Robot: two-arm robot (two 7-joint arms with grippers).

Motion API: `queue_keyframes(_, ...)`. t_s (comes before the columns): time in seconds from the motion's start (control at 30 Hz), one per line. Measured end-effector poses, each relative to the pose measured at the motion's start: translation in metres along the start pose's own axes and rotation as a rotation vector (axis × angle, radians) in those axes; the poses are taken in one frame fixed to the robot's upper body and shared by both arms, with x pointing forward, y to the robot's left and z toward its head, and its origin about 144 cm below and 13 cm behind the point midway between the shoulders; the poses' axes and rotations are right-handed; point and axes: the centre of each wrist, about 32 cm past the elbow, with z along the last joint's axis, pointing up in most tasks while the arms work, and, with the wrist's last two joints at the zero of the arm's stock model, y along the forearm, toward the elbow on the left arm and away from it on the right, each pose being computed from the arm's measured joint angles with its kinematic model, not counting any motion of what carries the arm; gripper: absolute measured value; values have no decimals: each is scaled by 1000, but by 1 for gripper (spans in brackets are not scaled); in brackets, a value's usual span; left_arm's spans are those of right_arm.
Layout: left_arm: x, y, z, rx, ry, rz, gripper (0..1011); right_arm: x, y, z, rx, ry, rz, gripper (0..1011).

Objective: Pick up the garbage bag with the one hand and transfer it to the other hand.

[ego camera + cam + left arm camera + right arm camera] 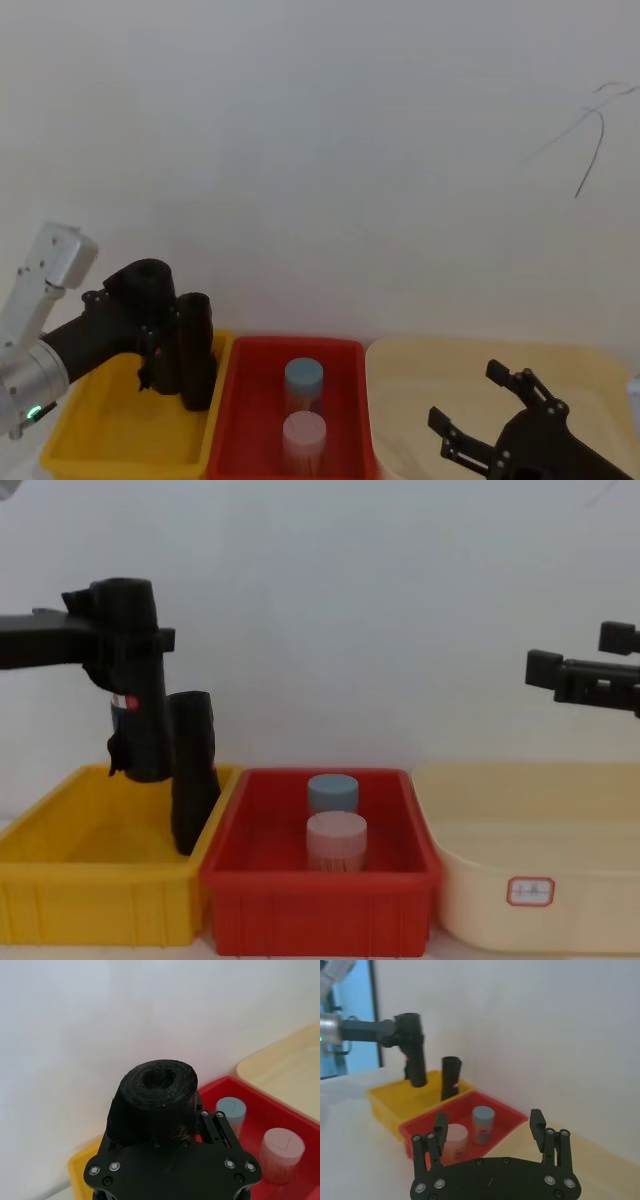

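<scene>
My left gripper [122,630] has its fingers clamped on the garbage bag roll [140,735], which hangs about upright above the yellow bin [60,880] on the left. My right gripper [470,398] hovers over the cream bin [480,900] on the right, with its fingers apart.

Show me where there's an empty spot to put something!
The cream bin is bare, under the open right gripper. The yellow bin is free on its left; the slimmer roll stands at its right; the left gripper holds the garbage bag above. The red bin is crowded: blue jar, pink jar.
</scene>
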Motion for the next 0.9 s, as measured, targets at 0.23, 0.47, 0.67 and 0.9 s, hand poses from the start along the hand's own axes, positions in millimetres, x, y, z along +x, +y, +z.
queue_keyframes(0.23, 3, 0, 11, -3, 21, -72, 519, 3, -3, 7, 1, 0, 71, 1000)
queue_keyframes(0.47, -2, -3, 18, -6, 44, -159, 519, 1, -1, 8, -7, 3, 101, 1001)
queue_keyframes(0.67, -9, -7, 23, -11, 61, -227, 519, -2, 4, 9, -22, 11, 117, 1001)
queue_keyframes(0.9, -16, -11, 28, -22, 69, -294, 519, -4, 11, 11, -52, 24, 122, 1000)
